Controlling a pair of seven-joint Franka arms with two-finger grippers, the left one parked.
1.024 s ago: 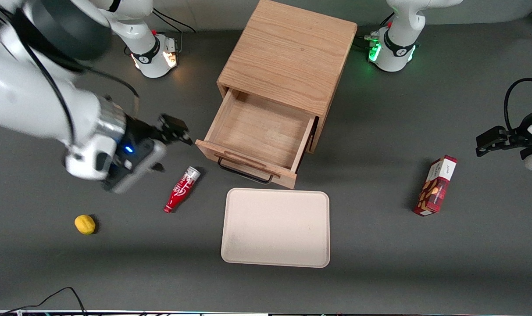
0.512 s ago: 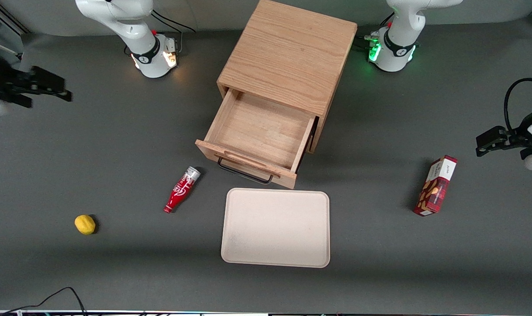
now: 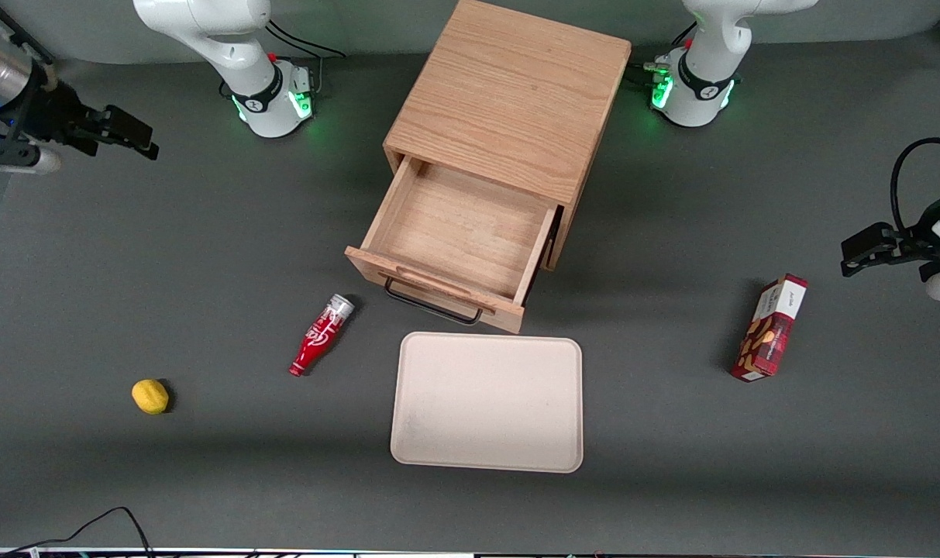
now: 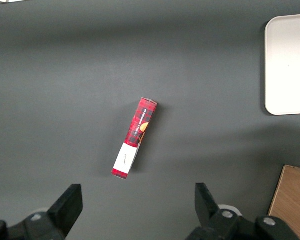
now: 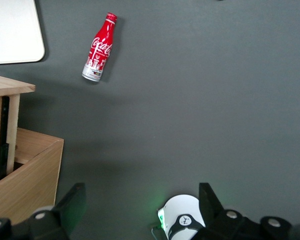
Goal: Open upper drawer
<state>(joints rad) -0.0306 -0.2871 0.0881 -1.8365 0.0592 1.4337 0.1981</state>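
The right arm's black two-finger gripper [image 3: 132, 133] hangs high over the working arm's end of the dark grey table [image 3: 206, 232], well apart from everything on it, its wrist pointing almost straight down at the edge of the front view; its two fingers [image 5: 72, 202] stand spread wide with nothing between them. Far from the gripper, toward the middle of the table, the light-oak wooden cabinet [image 3: 508, 101] has its upper drawer [image 3: 458, 240] pulled well out, a wide shallow oak box with a bare wooden floor, a wooden lip strip along its front edge and a thin black metal bar handle [image 3: 432, 304] below that lip. Between the gripper and the drawer, nearer the front camera than either, a red aluminium cola bottle with a silver base [image 3: 320, 335] lies on its side just beside the drawer's front corner. Nearer the camera again and closer to the gripper's end sits a small yellow lemon [image 3: 150, 396]. A pale beige rounded rectangular tray [image 3: 487, 403] lies flat in front of the drawer, close to the handle but not touching it. A red plaid biscuit box [image 3: 770, 328] lies toward the parked arm's end
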